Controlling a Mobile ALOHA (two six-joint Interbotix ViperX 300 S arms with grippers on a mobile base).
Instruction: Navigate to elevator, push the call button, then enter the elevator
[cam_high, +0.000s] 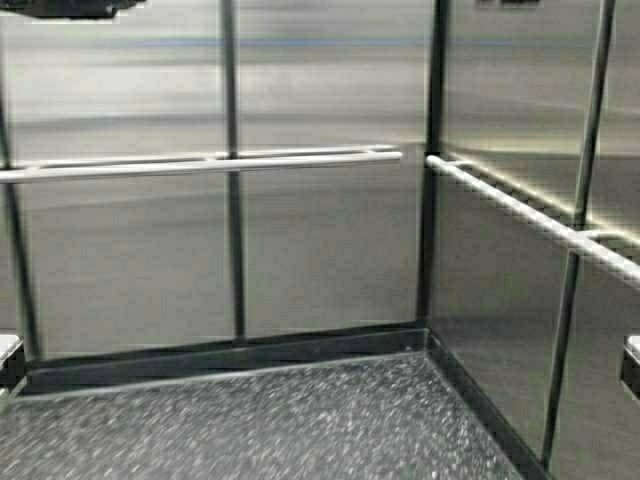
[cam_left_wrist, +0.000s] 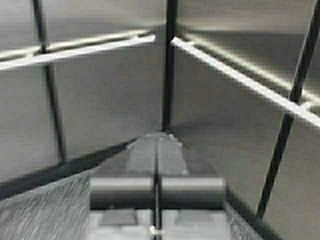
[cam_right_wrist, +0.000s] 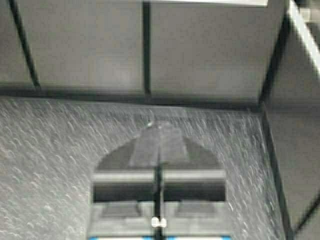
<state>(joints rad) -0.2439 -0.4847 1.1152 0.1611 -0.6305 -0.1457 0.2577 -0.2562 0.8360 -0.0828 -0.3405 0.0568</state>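
Left gripper (cam_left_wrist: 157, 137): fingers pressed together along a thin dark centre line, nothing between them; it is held low over the floor and aims toward the inside corner of the cabin. Right gripper (cam_right_wrist: 158, 127): fingers likewise closed tip to tip, holding nothing; it hangs above the speckled floor (cam_right_wrist: 55, 165) and faces the base of the steel wall. In the high view small pieces of the arms show at the lower left and lower right edges. Elevator (cam_high: 330, 240): seen from within, since the robot stands inside the cabin; brushed stainless-steel panels fill the view ahead and to the right, divided by dark vertical strips, and carry blurry reflections. Rear handrail (cam_high: 200, 164): a pale horizontal bar fixed across the back wall at mid height, standing just off the panel on short brackets. Side handrail (cam_high: 530, 217): a matching bar along the right wall, running from near the corner toward the robot; its end lies close to the end of the rear bar, with the dark corner strip between them. Baseboard (cam_high: 230, 355): a dark band where walls meet floor. Floor: dark grey with fine light flecks, spreading from the baseboard toward the robot. Doors and call button: outside all three views.
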